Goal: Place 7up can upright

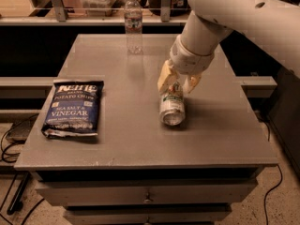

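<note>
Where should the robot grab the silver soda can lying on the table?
Grab the small silver drink can with the white-and-green label across its round sides, coming down from above. It lies on its side on the grey table, shiny end toward the camera, and the gripper's fingers are already on both sides. The gripper is at its far end.

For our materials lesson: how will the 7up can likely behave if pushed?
Lying on its side, the gripper at its far end, the 7up can would probably be kept from rolling sideways by the gripper's fingers. Its shiny metal looks slippery and may dent easily.
</note>
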Available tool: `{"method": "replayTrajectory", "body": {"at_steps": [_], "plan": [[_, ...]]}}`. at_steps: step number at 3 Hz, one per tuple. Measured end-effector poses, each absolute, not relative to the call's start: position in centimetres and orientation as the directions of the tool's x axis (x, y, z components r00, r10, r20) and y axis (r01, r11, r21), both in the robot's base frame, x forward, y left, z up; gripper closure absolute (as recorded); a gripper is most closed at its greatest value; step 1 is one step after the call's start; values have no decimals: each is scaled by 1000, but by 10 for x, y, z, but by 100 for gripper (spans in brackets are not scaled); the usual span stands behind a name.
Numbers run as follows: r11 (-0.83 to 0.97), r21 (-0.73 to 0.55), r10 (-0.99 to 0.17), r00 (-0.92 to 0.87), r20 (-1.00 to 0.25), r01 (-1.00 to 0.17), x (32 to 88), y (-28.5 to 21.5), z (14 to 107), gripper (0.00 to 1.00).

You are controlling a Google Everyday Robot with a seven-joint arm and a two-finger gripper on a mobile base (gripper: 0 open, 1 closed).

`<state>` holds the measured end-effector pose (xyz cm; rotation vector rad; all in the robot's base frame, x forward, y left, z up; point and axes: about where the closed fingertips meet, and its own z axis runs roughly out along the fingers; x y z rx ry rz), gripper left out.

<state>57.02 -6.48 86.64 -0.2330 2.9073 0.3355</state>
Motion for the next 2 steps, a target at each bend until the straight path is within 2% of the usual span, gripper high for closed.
{"method": "replayTrajectory", "body": {"at_steps": [1,2], "plan": [[946,230,-163,-948,-272,-229,568,-60,875,100],[911,228,-237,-889,-392,-343,564,-54,901,100]]}}
